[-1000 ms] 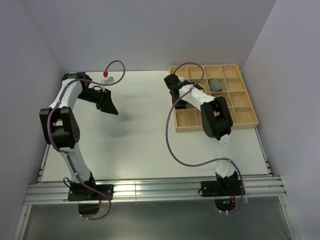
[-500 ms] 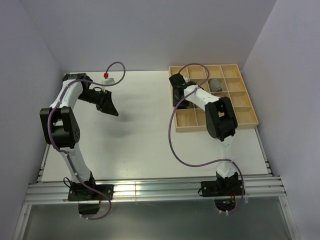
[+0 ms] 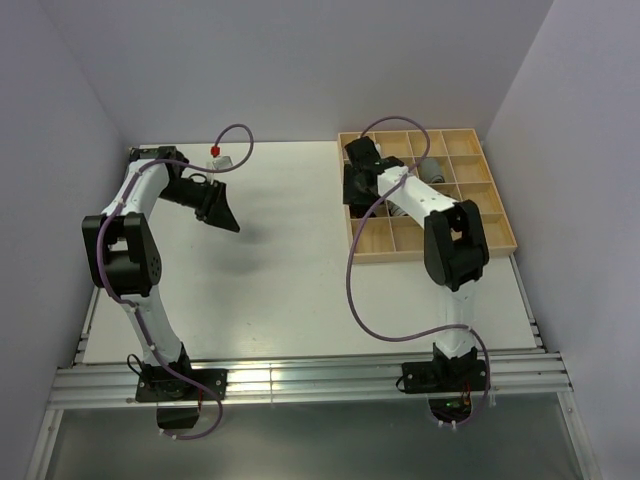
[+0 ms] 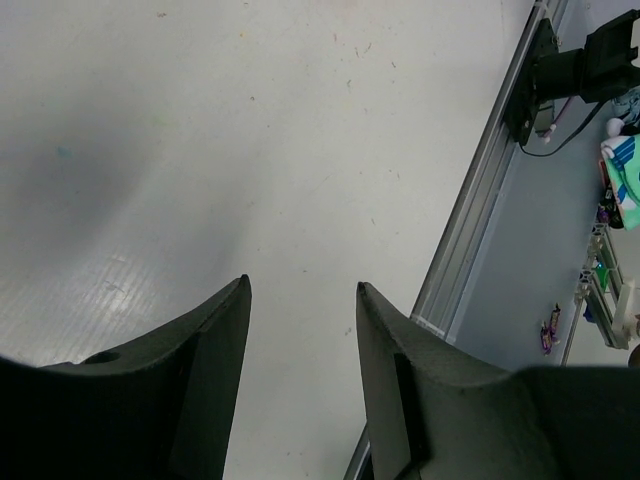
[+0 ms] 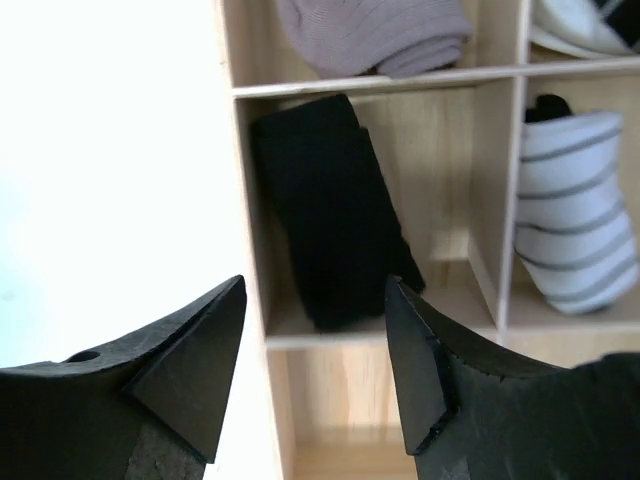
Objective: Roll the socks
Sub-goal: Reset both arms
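**right end effector over a stowed sock**

the right end effector (image 5: 315, 290) hangs above the wooden grid tray (image 5: 370, 82), jaws apart and holding nothing. beneath it a black sock (image 5: 325, 210) lies bundled in one compartment, with a grey sock (image 5: 375, 35) in the cell beyond and a striped sock (image 5: 575, 240) in the cell beside. the step appears to be leaving the bundle in place: rise straight up, keeping both fingers clear of the fabric and dividers. the left end effector (image 4: 302, 288) hovers over bare tabletop (image 4: 250, 120), jaws parted, empty.
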`<state>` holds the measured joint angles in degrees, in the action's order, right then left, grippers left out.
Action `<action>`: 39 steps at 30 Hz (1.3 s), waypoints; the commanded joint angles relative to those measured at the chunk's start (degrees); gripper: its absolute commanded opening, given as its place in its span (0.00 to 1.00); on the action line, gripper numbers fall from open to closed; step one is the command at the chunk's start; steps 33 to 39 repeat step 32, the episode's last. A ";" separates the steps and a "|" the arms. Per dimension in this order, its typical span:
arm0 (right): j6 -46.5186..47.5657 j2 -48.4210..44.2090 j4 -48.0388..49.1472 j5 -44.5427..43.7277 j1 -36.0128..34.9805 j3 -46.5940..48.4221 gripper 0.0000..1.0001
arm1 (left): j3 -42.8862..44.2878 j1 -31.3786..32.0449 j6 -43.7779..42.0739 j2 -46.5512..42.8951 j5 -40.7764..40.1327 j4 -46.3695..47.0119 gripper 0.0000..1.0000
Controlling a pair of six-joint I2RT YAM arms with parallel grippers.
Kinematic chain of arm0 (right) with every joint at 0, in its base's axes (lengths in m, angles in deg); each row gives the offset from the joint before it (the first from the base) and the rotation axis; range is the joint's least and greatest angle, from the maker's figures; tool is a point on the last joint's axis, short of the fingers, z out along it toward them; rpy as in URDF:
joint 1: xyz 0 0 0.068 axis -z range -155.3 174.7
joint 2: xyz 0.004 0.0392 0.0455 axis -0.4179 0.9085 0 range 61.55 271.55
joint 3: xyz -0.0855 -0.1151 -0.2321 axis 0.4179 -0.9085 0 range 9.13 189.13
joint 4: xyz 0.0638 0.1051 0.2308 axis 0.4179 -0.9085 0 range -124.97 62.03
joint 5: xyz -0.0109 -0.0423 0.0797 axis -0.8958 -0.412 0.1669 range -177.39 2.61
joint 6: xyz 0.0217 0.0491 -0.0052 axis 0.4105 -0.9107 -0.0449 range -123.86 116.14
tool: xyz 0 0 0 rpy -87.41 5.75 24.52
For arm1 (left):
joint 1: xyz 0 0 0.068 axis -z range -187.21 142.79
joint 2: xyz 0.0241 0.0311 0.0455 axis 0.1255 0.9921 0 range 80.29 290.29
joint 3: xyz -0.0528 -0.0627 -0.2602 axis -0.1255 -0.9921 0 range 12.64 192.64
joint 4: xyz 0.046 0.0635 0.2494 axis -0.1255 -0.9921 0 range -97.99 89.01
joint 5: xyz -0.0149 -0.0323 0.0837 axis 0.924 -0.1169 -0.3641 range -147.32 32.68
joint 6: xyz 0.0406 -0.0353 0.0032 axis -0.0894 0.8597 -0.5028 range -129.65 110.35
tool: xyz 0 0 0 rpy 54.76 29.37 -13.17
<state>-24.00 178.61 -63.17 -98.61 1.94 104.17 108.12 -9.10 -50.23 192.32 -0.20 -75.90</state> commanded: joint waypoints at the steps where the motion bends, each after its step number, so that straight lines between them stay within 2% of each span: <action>1: -0.51 -8.59 2.50 1.99 1.05 -1.88 0.65 | 0.76 0.57 1.55 -0.93 0.27 1.35 0.52; 4: -0.16 -13.94 4.34 3.31 1.58 -4.25 0.66 | 0.41 0.75 2.34 -1.98 0.01 2.49 0.52; 13: 0.01 -38.36 18.05 4.72 1.76 -25.06 0.72 | -6.00 1.01 5.07 -8.22 -3.42 8.90 0.52; 23: -1.13 -59.02 24.30 3.05 1.76 -42.83 0.75 | -9.35 1.19 5.51 -9.64 -2.98 10.75 0.52; 31: -0.34 -63.00 24.21 1.47 1.76 -45.39 0.76 | -9.70 1.45 5.77 -9.81 -3.25 11.10 0.53; 39: -0.25 -63.18 24.30 1.47 1.76 -45.39 0.78 | -9.70 1.36 5.86 -9.98 -3.42 11.11 0.53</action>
